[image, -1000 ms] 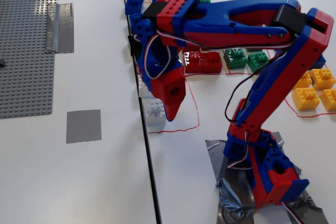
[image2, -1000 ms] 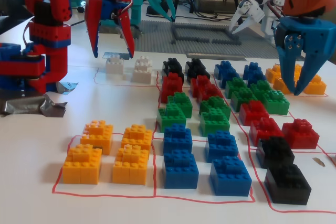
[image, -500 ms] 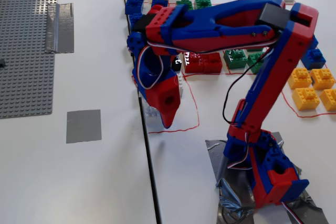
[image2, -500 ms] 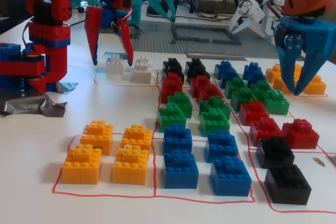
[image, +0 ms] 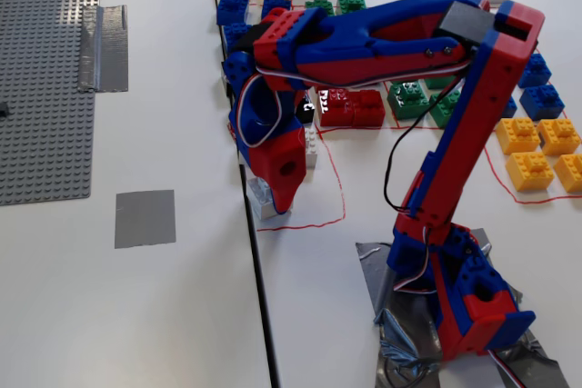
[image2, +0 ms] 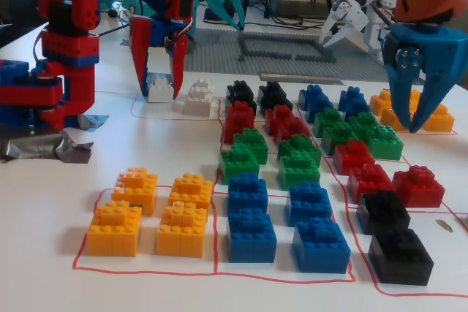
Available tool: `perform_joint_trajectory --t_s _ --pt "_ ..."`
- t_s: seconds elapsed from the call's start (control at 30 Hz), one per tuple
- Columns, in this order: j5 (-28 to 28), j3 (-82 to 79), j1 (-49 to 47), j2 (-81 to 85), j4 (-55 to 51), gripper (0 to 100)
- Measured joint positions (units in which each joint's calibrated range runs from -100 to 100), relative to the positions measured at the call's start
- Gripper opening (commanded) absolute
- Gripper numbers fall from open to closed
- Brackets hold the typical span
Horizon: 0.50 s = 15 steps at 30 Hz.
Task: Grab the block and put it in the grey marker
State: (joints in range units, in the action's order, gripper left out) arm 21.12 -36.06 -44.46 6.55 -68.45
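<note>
Positioned low over the table, my claw [image2: 160, 93] points straight down in the upper left of the low side view, its two red fingers spread on either side of a white block [image2: 159, 90]. One finger [image2: 140, 55] stands just left of the block and the other [image2: 179, 56] just right of it; whether either one touches the block, I cannot tell. A second white block [image2: 197, 98] sits just to the right, inside the same red outline [image2: 135, 115] drawn on the table.

From the top-down view, my claw [image: 277, 199] sits left of centre and covers most of the block [image: 263, 198]; only a pale corner shows beside the black cable [image: 257, 279] running down the table. The grey marker [image: 145, 218] lies flat on the white table [image: 164, 315] in the lower left of that view, well apart from the block and bare. A large studded grey plate [image: 45, 79] fills the upper left corner.
</note>
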Motion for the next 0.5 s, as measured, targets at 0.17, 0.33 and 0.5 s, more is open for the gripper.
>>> perform_joint_trajectory --t_s 0.17,0.33,0.5 --pt "-0.3 0.1 0.0 0.0 -0.1 0" --pt "-1.8 3.6 -0.1 -0.5 -2.5 0" --pt "-4.8 15.9 -2.0 -0.5 -10.7 0"
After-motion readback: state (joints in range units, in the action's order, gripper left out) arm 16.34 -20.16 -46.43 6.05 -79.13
